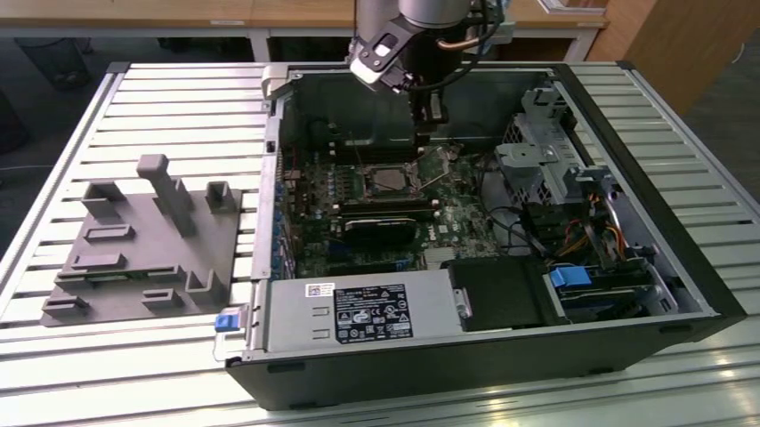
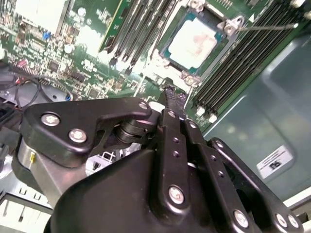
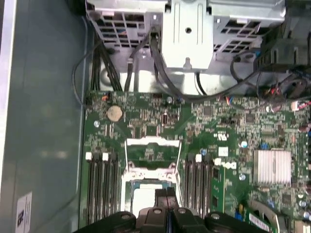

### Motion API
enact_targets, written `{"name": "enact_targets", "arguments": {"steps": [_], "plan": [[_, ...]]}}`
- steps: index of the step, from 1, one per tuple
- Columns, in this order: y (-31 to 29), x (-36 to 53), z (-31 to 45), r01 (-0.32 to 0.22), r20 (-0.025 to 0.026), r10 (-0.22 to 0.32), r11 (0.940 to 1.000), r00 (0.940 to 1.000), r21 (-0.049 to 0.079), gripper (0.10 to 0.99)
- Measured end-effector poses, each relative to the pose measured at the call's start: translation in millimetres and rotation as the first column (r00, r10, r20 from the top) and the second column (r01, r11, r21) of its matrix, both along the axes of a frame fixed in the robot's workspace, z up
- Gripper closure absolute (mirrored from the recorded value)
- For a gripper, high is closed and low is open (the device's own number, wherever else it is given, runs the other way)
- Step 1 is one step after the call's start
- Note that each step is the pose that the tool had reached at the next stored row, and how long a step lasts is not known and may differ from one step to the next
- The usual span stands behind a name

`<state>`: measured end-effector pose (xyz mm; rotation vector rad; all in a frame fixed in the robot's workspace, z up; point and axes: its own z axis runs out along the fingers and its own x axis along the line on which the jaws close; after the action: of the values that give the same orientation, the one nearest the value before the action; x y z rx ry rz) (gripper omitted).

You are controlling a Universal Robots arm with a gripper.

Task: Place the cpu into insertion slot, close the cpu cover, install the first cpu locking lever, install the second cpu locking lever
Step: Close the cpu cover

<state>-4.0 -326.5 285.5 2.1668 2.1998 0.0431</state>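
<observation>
The cpu (image 2: 193, 42) lies flat in the insertion slot (image 2: 160, 56), its pale metal top showing. In the exterior view the cpu (image 1: 387, 181) sits mid-board inside the open computer case. The cpu cover (image 3: 151, 141) stands swung open beyond the socket, green board visible through its window. One thin locking lever (image 2: 267, 26) sticks out free beside the socket. My gripper (image 2: 174, 94) hovers just above the socket's edge on the cover side, fingers pressed together with nothing between them. From the first wrist view the gripper (image 3: 166, 194) overlaps the cpu (image 3: 141, 196).
Black memory slots (image 3: 102, 184) flank the socket on both sides. A black block (image 1: 380, 227) sits just in front of the socket, and a metal drive cage (image 1: 535, 160) and cables at the exterior view's right. A grey fixture (image 1: 142, 240) lies outside the case.
</observation>
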Motion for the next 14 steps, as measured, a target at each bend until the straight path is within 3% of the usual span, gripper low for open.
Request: {"name": "enact_targets", "arguments": {"steps": [14], "plan": [[0.1,28.7,-0.2,0.000,0.0001,0.000,1.0000,1.0000,0.000,0.980]]}}
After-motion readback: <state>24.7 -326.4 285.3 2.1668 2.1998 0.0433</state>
